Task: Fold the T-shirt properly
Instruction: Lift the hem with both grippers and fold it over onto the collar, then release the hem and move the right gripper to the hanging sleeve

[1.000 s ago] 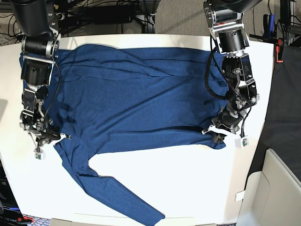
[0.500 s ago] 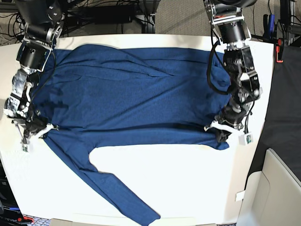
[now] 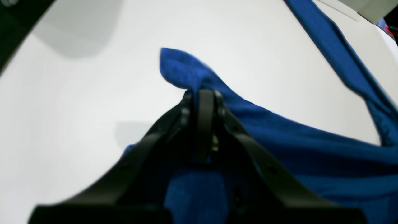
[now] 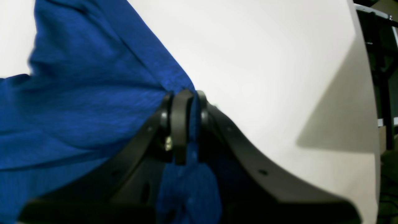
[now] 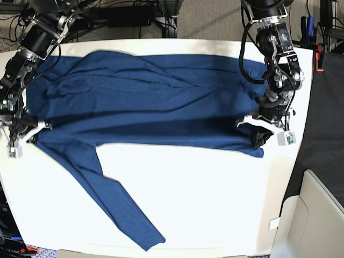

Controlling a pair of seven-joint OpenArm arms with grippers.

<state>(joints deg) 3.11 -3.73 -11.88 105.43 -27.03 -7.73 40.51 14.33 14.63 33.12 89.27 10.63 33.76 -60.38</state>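
One long sleeve of the T-shirt (image 5: pixel 123 215) trails toward the near edge of the white table (image 5: pixel 204 204). Farther back, the left gripper (image 5: pixel 262 134) and right gripper (image 5: pixel 24 135) each pinch the shirt's lower edge, with the body spread across the table behind.

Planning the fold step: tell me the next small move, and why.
Probably carry both pinched corners on toward the far edge. The left claw and right claw are shut on the T-shirt, whose near edge is lifted, while one sleeve trails on the table.
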